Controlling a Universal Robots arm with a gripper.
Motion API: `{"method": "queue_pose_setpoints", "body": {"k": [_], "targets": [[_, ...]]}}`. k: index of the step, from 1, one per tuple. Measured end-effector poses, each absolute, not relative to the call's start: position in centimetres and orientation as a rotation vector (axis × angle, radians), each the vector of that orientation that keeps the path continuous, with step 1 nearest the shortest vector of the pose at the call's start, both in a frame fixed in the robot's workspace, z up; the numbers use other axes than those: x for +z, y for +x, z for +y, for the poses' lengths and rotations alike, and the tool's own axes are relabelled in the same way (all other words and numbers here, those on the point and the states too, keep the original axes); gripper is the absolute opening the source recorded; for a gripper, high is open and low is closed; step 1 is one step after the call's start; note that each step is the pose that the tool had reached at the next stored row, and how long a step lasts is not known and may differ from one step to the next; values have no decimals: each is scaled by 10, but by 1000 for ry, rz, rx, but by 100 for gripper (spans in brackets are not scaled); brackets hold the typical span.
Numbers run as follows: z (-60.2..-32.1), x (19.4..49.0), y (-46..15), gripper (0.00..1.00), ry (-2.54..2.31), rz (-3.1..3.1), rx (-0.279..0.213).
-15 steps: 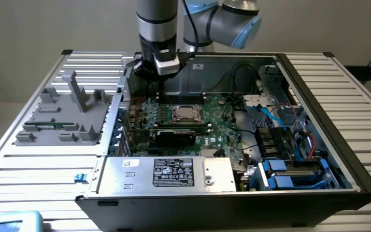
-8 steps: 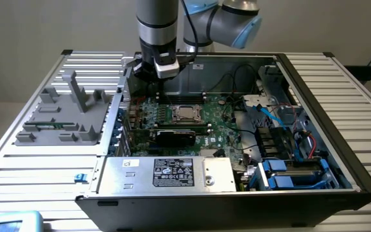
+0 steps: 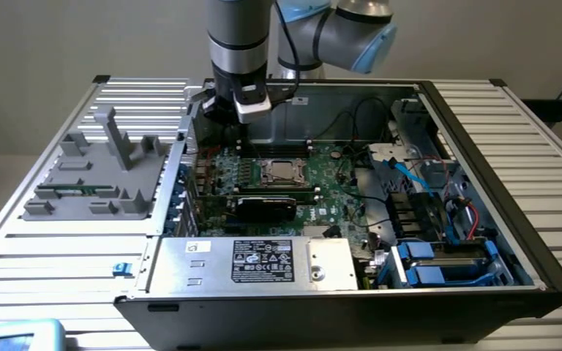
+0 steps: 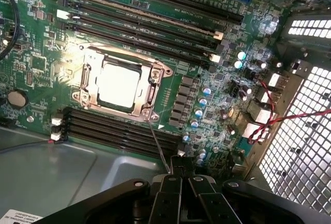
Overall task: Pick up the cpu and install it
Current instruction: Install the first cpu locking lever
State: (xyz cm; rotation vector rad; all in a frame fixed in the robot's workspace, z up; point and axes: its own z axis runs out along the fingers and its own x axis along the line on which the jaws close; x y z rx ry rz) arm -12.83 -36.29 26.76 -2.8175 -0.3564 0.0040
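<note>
Shows the black gripper (image 4: 181,176) clenched shut on nothing, tips just beside a thin metal socket lever (image 4: 158,146), beyond it the small square silvery cpu (image 4: 118,83) seated in its steel-framed socket (image 4: 153,87) on the green motherboard (image 4: 36,63), inside an open black computer case (image 3: 359,314) on a slatted aluminium table (image 3: 525,146).

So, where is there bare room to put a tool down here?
Bare table on the exterior view's right of the case; also between the grey fixture and the near edge. Inside the case is crowded around the cpu.
</note>
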Motion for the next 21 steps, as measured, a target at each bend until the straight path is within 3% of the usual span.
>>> {"method": "queue_pose_setpoints", "body": {"k": [21], "targets": [[-361, 249, -127, 11, -2772, -328, 12]]}}
